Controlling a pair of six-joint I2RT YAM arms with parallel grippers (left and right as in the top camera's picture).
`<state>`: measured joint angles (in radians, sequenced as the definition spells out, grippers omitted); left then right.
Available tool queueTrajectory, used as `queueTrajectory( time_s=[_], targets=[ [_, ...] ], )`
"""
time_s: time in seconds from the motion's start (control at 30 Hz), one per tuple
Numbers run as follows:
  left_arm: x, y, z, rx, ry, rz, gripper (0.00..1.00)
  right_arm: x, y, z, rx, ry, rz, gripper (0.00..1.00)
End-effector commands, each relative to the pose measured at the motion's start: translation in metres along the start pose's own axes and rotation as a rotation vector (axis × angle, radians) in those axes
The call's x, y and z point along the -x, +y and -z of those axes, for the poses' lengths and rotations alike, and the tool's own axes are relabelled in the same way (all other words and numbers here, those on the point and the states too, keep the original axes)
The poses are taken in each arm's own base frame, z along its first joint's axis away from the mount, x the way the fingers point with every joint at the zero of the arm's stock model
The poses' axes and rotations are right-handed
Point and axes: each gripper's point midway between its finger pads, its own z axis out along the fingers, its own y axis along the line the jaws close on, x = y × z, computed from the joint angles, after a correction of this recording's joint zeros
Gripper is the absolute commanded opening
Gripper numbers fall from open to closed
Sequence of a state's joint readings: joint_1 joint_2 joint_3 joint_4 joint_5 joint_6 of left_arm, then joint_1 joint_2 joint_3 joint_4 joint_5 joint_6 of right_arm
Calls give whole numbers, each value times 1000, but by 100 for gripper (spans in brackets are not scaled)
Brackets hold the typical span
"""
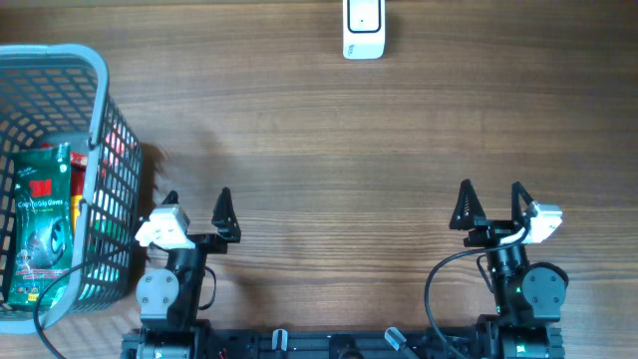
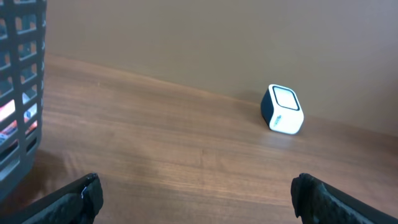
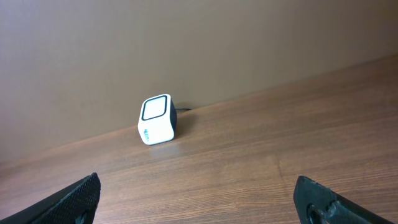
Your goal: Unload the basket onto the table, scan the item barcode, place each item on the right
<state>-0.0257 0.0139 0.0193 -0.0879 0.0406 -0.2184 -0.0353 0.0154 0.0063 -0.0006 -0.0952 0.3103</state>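
Arms (image 1: 164, 289) black; pointed black claw fingers (image 1: 223, 207); white wrist modules (image 1: 164, 227); black cables (image 1: 431, 284).

Scanner (image 1: 363, 35), far edge of the worktop (image 1: 299, 150): I am seeing its top cropped by the overhead frame; its front lettering is showing too small to read.
Basket (image 1: 98, 120), worktop's near-left corner: I am losing its left side past the frame edge.
Green pack (image 1: 42, 224) inside: I am reading only part of its print.
Red items (image 1: 120, 150) behind the mesh: I am failing to identify them.
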Motion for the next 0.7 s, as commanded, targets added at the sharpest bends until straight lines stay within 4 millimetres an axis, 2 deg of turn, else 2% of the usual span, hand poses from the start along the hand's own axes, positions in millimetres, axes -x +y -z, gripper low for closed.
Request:
queueTrajectory(
  time_s=[0.0, 0.37, 0.67],
  targets=[
    [26, -12, 9, -34, -25, 4, 100, 3, -1, 1, -7, -16, -6, 100],
    [75, -28, 34, -39, -41, 4, 100, 3, -1, 1, -7, -16, -6, 100],
    [102, -35, 30, -18, 28, 16, 100, 3, -1, 1, -7, -16, -6, 100]
  ],
)
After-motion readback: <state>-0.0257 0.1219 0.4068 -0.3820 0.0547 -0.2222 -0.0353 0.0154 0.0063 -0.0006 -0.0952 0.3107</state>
